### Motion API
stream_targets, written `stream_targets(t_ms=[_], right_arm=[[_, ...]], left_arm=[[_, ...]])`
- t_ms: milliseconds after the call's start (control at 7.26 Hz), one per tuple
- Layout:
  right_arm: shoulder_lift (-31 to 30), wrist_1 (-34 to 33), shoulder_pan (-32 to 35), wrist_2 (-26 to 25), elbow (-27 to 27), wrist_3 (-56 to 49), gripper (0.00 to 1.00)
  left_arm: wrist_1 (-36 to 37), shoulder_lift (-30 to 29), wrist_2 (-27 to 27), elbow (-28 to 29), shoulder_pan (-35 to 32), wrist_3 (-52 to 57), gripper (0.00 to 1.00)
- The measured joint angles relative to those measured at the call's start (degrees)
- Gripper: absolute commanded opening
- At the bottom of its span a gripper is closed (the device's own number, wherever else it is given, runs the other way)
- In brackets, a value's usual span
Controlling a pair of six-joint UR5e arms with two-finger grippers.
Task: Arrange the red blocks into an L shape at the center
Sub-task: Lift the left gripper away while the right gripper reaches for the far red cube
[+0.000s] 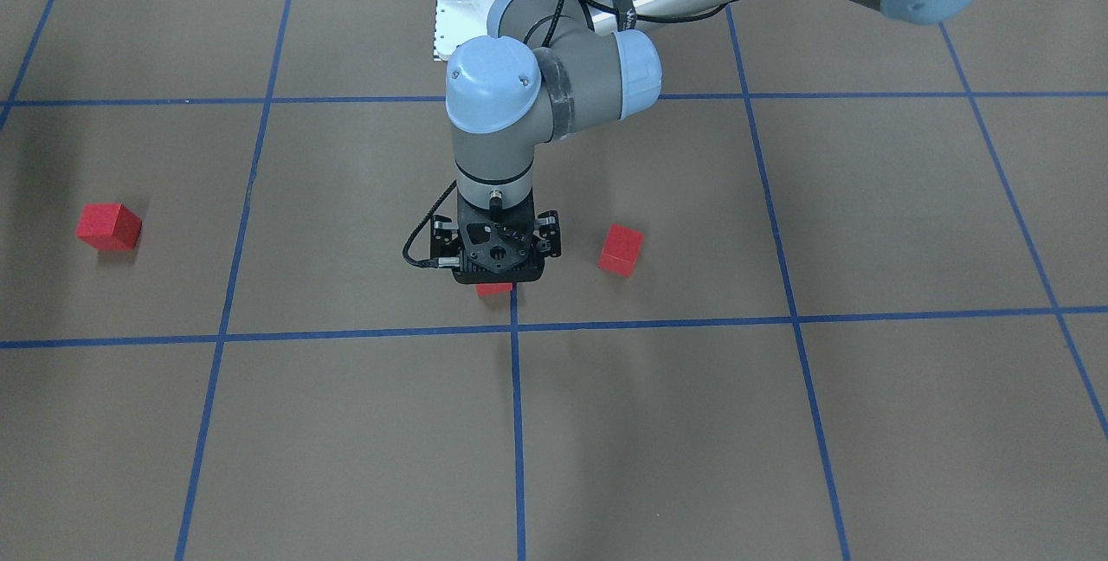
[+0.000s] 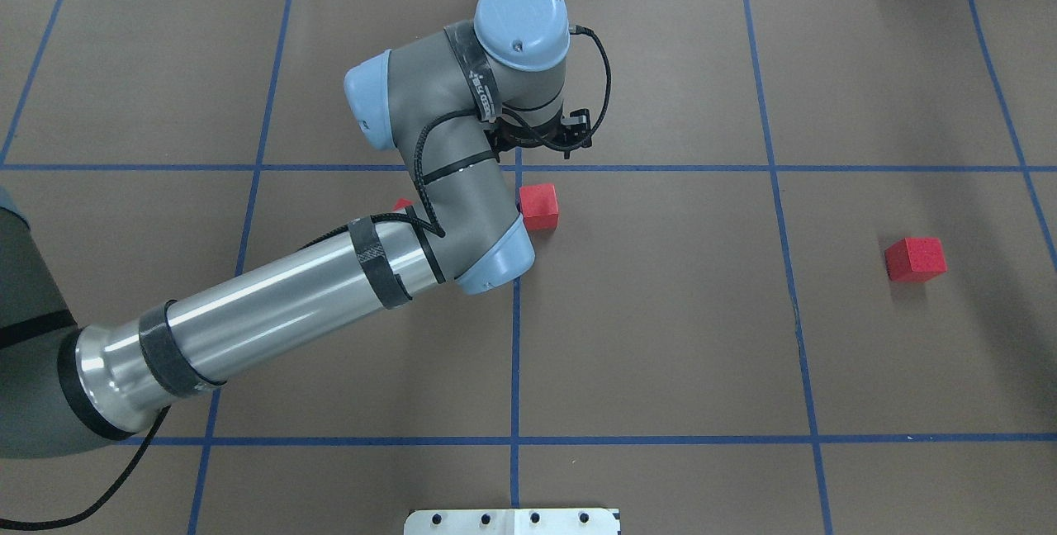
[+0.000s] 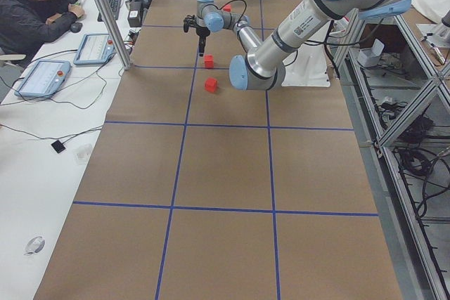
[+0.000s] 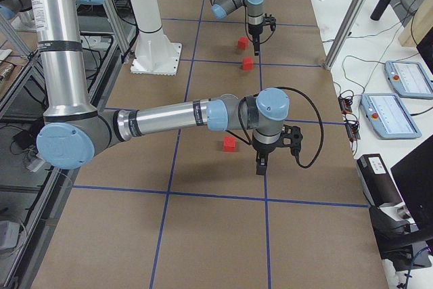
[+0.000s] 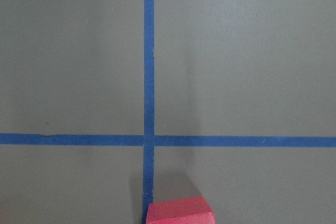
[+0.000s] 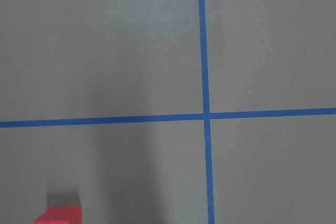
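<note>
One red block (image 1: 494,288) (image 2: 539,206) rests on the brown paper just robot-side of the center (image 1: 514,325) (image 2: 518,168), the blue tape crossing. It also shows at the bottom of the left wrist view (image 5: 178,211). My left gripper (image 1: 497,265) hangs straight down just above this block with its linkages spread wide. It looks open and holds nothing. A second red block (image 1: 621,249) lies a short way off, half hidden by the forearm in the overhead view. The third red block (image 2: 915,259) (image 1: 108,226) lies far off on my right. My right gripper (image 4: 260,167) hovers high near that block, and it is open and holds nothing.
The white base plate (image 2: 512,523) sits at the near table edge. Tablets (image 4: 392,113) and cables lie on the side bench beyond the far edge. A person (image 3: 39,5) sits at that bench. My left forearm (image 2: 272,304) stretches low over the left-centre squares.
</note>
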Motion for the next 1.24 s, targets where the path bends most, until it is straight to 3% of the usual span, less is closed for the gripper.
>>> stream_targets(t_ms=[413,827,1240], right_arm=[[-1.03,6.43,-9.54,0.91,1.44,8.7,0.99],[-3.52,18.15,-17.43,-0.13,1.38,12.97,0.99],[-4.87,22.86,-24.21,-2.75,0.84,15.25,0.99]], left_arm=[[5.38,2.51,-3.89,-7.76,-4.34,0.51,0.99],[5.82,3.46,-4.09,-9.3,-5.0,0.57,0.99],[5.8,3.53,-4.21,-9.73,-5.49,0.58,0.99]])
